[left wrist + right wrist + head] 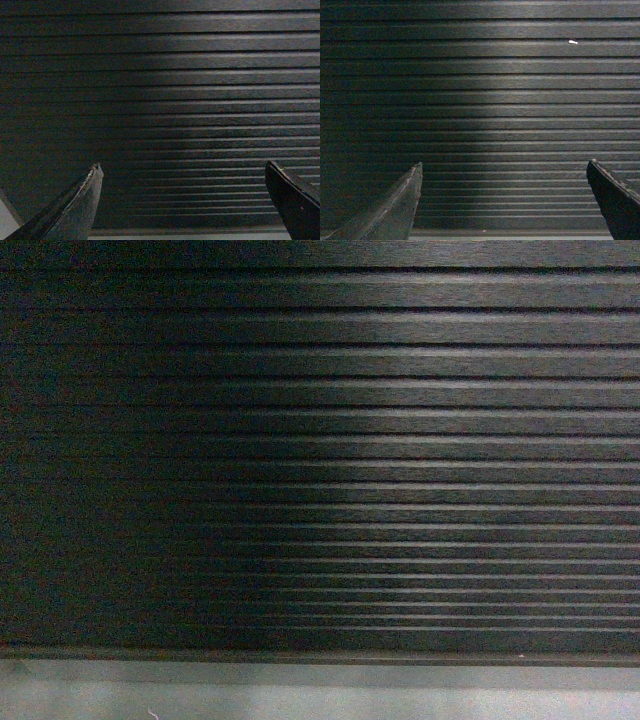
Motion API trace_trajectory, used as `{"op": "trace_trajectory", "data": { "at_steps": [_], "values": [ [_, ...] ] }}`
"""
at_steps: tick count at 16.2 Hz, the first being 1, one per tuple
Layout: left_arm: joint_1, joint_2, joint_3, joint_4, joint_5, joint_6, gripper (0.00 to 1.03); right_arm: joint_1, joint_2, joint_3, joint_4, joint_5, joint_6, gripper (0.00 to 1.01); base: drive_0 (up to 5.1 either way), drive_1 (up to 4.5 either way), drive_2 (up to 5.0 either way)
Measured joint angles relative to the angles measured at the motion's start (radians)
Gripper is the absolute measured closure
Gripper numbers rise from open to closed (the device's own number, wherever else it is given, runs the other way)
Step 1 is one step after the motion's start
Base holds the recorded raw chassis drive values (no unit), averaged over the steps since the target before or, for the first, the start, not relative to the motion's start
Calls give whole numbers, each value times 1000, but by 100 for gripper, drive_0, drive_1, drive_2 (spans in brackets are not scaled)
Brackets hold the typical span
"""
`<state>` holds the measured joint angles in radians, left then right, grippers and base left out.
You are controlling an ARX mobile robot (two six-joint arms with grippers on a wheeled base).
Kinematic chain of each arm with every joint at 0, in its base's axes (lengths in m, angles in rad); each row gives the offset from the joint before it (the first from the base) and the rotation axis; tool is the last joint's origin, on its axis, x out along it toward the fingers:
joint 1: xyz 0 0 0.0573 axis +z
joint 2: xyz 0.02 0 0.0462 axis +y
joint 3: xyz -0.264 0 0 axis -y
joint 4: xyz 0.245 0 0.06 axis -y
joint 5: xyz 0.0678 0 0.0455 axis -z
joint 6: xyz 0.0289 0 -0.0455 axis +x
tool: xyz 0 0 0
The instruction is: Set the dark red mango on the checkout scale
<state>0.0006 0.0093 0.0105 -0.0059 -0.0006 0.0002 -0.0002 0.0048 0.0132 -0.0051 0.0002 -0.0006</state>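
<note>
The ribbed, dark front of the checkout [320, 460] fills all three views, with its grey plinth [320, 690] along the bottom edge of the head view. The left gripper [182, 200] and the right gripper [504, 200] each face the slats head-on, fingers spread wide at the lower corners, grasping nothing. A small white fleck [573, 42] sits on a slat at upper right. The mango and scale appear in no view.

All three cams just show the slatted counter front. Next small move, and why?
Probably tilt the head view up, or back the base off slightly. The checkout front fills every view down to its grey plinth; no mango or scale is visible. The left end effector and right end effector are open and empty, so nothing is available to grasp yet.
</note>
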Motion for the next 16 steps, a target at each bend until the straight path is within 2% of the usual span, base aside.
{"op": "trace_trajectory", "data": {
  "at_steps": [16],
  "values": [
    [0,0,0,0,0,0,5,0,0,0,0,0,0,3,0,0,0]
  ]
}}
